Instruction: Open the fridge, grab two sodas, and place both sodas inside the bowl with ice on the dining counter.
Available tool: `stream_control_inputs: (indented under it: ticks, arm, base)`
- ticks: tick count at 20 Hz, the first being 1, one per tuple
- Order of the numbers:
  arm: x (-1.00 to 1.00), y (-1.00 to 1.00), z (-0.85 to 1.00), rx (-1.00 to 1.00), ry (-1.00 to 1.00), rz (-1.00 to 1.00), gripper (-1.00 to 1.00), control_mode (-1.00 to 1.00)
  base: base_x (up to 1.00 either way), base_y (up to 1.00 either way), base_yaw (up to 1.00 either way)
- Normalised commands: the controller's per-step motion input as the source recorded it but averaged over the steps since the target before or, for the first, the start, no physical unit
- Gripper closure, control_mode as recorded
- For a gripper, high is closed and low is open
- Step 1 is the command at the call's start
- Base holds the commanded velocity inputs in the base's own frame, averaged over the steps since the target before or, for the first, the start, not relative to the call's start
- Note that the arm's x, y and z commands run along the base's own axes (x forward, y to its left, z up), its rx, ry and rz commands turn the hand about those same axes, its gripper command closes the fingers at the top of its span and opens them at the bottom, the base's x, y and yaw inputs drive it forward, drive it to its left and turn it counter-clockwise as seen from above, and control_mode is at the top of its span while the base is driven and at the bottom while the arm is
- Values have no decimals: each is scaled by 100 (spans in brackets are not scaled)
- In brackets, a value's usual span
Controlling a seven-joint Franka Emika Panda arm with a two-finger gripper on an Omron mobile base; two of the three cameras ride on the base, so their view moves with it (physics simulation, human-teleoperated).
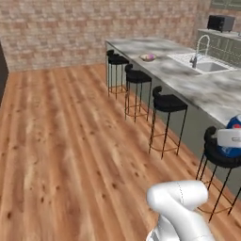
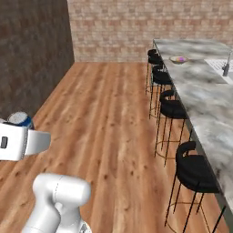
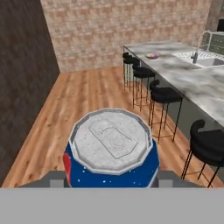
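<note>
White arm (image 2: 57,200) raised, jaws clamped around a can.

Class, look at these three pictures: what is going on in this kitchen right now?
A white robot arm holds a blue soda can in its gripper, out over the wooden floor. The long marble counter runs ahead on the right, with black stools along it and a sink set into it. A small bowl sits near the counter's far end, well away from the can.
</note>
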Motion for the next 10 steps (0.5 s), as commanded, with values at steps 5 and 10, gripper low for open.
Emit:
stream_control_inputs:
  ticks: [5,10]
  arm:
    - [0,0,0,0,0,0,100,100]
    - [0,0,0,0,0,0,100,100]
  base:
    - [100,81,-28]
    - [100,75,-26]
